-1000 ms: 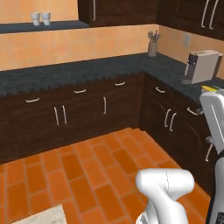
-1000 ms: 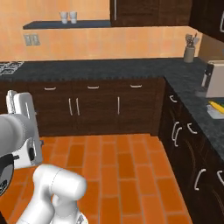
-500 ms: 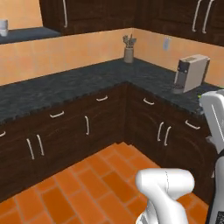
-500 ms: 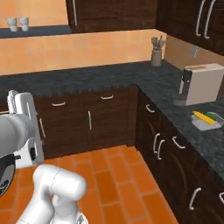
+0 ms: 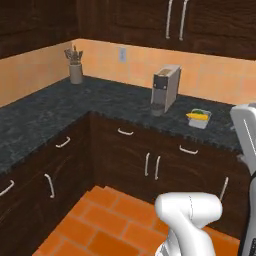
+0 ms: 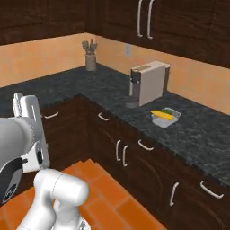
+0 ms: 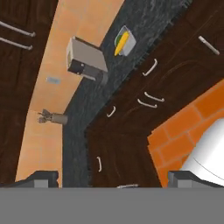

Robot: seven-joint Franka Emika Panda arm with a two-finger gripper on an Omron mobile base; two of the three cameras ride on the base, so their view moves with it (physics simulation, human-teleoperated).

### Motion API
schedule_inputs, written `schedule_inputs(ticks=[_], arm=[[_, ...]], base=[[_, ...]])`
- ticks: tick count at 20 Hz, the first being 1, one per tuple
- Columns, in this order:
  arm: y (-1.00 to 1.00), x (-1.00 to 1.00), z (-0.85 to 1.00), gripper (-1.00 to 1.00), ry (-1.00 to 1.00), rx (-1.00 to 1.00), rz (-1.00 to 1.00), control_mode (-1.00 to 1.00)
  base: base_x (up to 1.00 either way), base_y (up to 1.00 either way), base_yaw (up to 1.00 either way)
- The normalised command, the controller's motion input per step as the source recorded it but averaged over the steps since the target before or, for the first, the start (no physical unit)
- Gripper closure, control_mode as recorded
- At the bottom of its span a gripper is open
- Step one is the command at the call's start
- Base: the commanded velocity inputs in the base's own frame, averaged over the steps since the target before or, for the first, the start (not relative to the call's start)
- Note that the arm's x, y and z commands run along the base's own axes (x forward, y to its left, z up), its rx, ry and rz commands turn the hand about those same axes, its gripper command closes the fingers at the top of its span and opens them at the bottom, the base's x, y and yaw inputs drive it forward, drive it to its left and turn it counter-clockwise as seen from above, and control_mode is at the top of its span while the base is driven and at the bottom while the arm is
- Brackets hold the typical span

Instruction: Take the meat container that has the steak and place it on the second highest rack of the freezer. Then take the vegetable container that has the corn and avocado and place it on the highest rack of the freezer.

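The vegetable container [image 5: 199, 118] [image 6: 165, 117] [image 7: 124, 42] is a small clear tub on the dark counter, just right of the coffee machine. Across it lies the yellow corn [image 5: 196, 116] [image 6: 161, 115] [image 7: 121, 43], and a bit of the green avocado [image 6: 167, 110] [image 7: 117, 40] shows behind the cob. My gripper [image 7: 113, 178] is open, nothing between its fingertips [image 7: 42, 176], and it hangs far from the tub, over the floor in front of the cabinets. The meat container, the steak and the freezer are out of view.
A beige coffee machine [image 5: 166, 89] [image 6: 148, 83] [image 7: 85, 59] stands on the L-shaped black counter [image 5: 45, 112] [image 6: 202, 134]. A utensil holder [image 5: 75, 70] [image 6: 90, 60] [image 7: 54, 117] sits near the corner. Dark cabinets line both walls above an orange tile floor [image 5: 110, 225].
The whole picture has slid left as the base turns right. The coffee machine and the vegetable container have come closer to the middle. The gripper has stayed open.
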Motion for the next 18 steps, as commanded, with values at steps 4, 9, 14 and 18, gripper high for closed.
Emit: schedule_inputs(ticks=[4, 9, 14, 18], arm=[[0.0, 0.0, 0.0, -1.0, 0.0, 0.0, 0.0, 1.0], [0.0, 0.0, 0.0, -1.0, 0.0, 0.0, 0.0, 1.0], [0.0, 0.0, 0.0, -1.0, 0.0, 0.0, 0.0, 1.0], [0.0, 0.0, 0.0, -1.0, 0.0, 0.0, 0.0, 1.0]], base=[[0.66, 0.49, -0.82], [0.87, 0.62, -0.66], [1.0, 0.59, -0.36], [1.0, 0.08, -0.3]])
